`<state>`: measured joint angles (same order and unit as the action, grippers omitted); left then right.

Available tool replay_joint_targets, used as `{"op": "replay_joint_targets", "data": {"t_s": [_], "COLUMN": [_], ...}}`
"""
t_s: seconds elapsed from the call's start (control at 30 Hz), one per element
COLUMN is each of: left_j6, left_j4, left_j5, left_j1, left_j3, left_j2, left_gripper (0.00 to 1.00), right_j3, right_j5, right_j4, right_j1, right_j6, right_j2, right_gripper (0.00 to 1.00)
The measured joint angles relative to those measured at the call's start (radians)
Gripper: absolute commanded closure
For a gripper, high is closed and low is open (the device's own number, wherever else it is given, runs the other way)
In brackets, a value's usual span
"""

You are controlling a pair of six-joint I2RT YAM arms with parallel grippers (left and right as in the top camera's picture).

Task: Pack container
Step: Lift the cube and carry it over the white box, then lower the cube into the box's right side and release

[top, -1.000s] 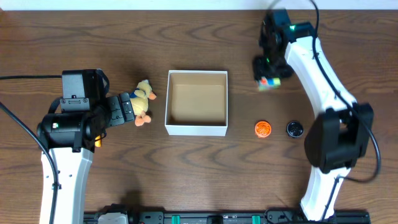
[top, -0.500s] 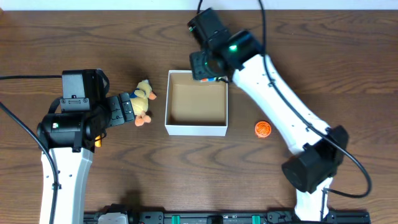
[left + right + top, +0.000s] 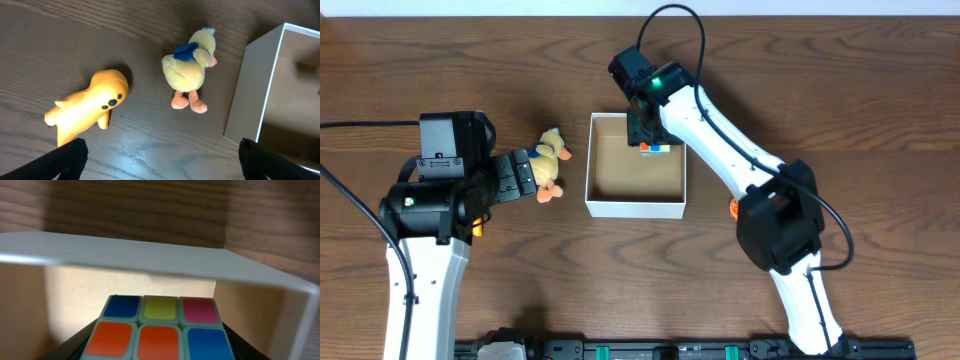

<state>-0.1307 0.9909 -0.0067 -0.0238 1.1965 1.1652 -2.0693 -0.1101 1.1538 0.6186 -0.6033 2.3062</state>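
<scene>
**Where Everything Is Lying on the Table**

The box (image 3: pixel 635 208) is sitting in the middle of the table (image 3: pixel 520 50). A cube (image 3: pixel 160 325) is sitting within the box's far right corner, gripped by the right claw (image 3: pixel 653 146). A duck (image 3: pixel 552 160) is lying just left of the box, apart from it, ahead of the left claw (image 3: pixel 162 160). A second toy (image 3: pixel 87 107) is lying left of the duck, near but not touching. A ball (image 3: pixel 733 207) is resting right of the box, partly under the right arm.

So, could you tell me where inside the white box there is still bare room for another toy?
The brown floor of the square white cardboard box is bare along its left wall and across the near half. Its far right corner is crowded: the right end effector holds the multicoloured puzzle cube there.
</scene>
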Motion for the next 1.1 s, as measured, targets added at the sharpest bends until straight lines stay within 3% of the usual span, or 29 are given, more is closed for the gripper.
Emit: {"op": "replay_joint_targets", "data": {"t_s": [0.37,0.6,0.83,1.1], "left_j6": [0.0,0.0,0.0,0.0], "left_j4": [0.0,0.0,0.0,0.0], "left_j5": [0.0,0.0,0.0,0.0], "left_j1": [0.0,0.0,0.0,0.0], "left_j3": [0.0,0.0,0.0,0.0], "left_j2": [0.0,0.0,0.0,0.0], "left_gripper": [0.02,0.02,0.02,0.02], "right_j3": [0.0,0.0,0.0,0.0], "right_j5": [0.0,0.001,0.001,0.0], "right_j4": [-0.024,-0.021,-0.02,-0.009], "right_j1": [-0.022,-0.026,-0.026,-0.026], "right_j6": [-0.015,-0.015,-0.017,-0.017], "right_j2": [0.057,0.057,0.057,0.057], "right_gripper": [0.95,0.73,0.62,0.63]}}
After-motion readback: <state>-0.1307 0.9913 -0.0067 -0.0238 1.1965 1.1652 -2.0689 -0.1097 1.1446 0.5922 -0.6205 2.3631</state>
